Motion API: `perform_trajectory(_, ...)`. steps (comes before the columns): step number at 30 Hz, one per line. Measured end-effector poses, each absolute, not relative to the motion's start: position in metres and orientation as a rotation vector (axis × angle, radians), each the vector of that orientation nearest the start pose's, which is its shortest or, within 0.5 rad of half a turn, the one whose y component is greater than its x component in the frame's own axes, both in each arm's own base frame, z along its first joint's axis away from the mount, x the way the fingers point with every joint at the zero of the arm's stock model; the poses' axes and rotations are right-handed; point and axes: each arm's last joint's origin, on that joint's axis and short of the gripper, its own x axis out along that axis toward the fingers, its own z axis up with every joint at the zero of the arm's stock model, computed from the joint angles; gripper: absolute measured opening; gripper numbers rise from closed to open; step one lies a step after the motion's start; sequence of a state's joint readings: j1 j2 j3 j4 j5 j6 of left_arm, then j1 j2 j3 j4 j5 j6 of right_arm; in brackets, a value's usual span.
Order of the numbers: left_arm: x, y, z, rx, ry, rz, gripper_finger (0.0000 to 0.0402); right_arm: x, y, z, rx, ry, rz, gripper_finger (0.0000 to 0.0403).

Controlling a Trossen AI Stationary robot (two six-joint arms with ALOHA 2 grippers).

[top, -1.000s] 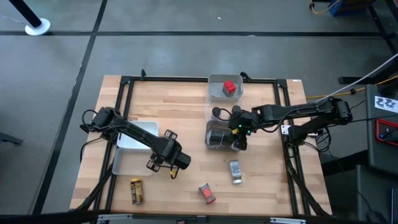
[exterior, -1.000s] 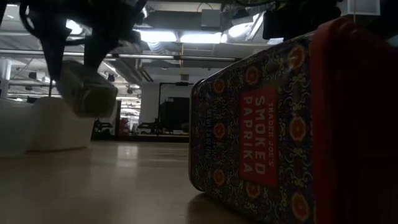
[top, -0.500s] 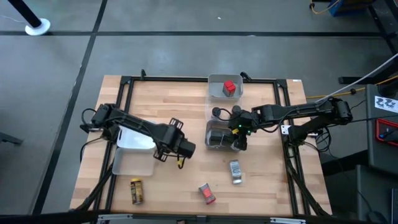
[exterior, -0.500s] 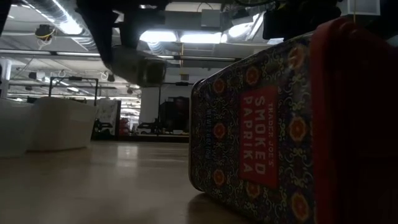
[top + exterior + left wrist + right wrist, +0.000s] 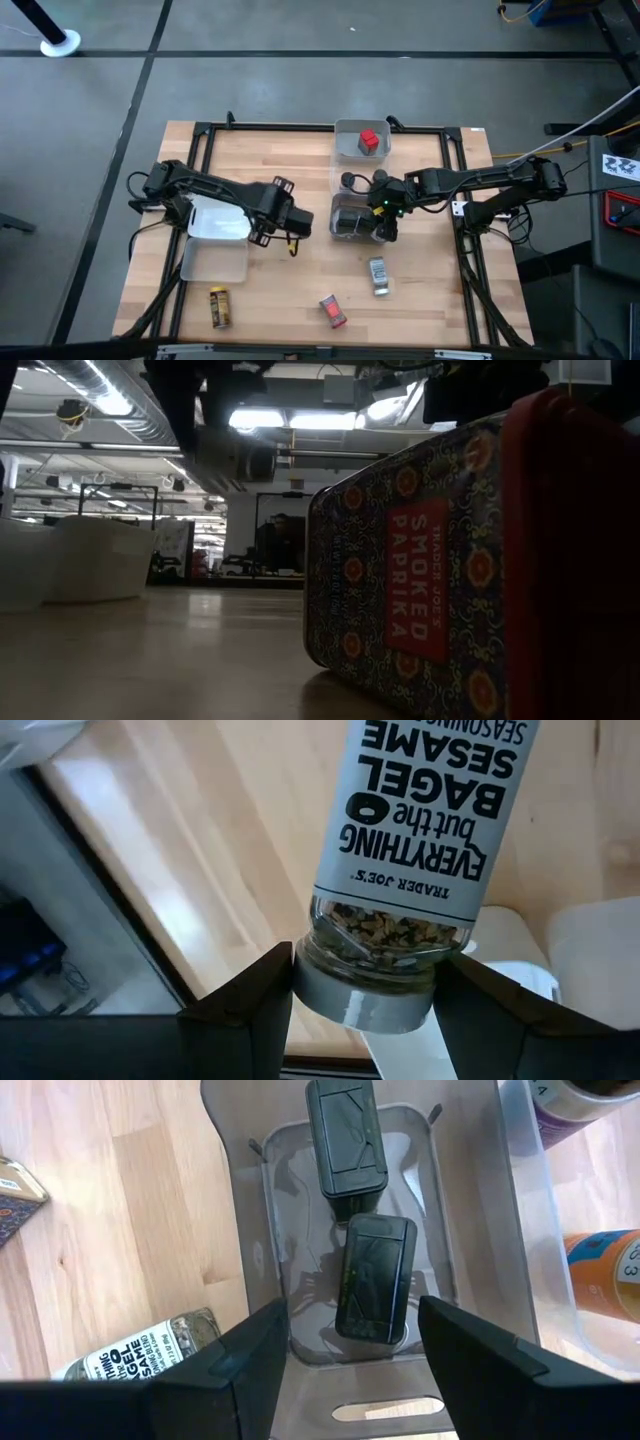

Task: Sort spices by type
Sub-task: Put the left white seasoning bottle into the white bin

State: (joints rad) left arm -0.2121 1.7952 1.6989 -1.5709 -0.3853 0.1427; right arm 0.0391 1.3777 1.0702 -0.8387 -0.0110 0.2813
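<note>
While our left gripper [image 5: 365,1010] carried a clamped seasoning jar [image 5: 410,860] above the table, our right gripper [image 5: 350,1345] hovered open-fingered over a tray [image 5: 250,1230], the jar likely needing its matching tray next.

The left arm reaches from the table's left side toward the middle, bent at the elbow. Its dark two-finger left gripper [image 5: 285,218] sits near the middle of the table, up off the wood. Its two fingers [image 5: 250,1010] squeeze the grey cap end of a clear glass jar with a white label [image 5: 410,850], one finger on each side.

The right arm comes in from the right side and stretches left. Its dark two-finger right gripper [image 5: 382,222] points down, and its fingers [image 5: 250,1355] stand apart, holding nothing.
</note>
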Motion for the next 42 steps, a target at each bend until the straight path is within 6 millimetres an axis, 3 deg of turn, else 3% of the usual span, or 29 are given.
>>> perform_trajectory(10, 0.280, -0.048, 0.347, 0.449, 1.444, 0.151, 0.0192, 0.261, 0.011, 0.257, 0.232, 1.145, -0.116, 0.0225)
perform_trajectory(14, 0.267, -0.045, 0.354, 0.408, 1.413, 0.183, 0.0191, 0.261, 0.011, 0.257, 0.232, 1.146, -0.117, 0.0225)
perform_trajectory(32, 0.208, -0.033, 0.304, 0.372, 1.605, 0.147, 0.0196, 0.261, 0.011, 0.258, 0.234, 1.144, -0.117, 0.0225)
perform_trajectory(42, 0.181, -0.014, 0.292, 0.315, 1.640, 0.192, 0.0197, 0.261, 0.011, 0.258, 0.235, 1.142, -0.117, 0.0225)
